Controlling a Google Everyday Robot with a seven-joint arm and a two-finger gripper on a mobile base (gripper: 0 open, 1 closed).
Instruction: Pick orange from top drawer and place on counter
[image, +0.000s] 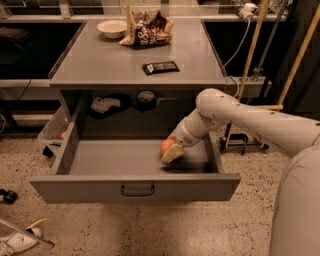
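Gripper (170, 153) sits inside the open top drawer (200, 186), against the orange (165, 144) (whether it has hold cannot be told).

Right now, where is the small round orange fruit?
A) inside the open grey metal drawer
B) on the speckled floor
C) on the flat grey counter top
A: the small round orange fruit sits inside the open grey metal drawer, with the robot's gripper down in the drawer at it.

The white arm (260, 120) reaches in from the right, with its elbow (212, 102) bent above the jaws. The wrist (189, 133) slopes down-left to the gripper (170, 151), which is tilted downward.
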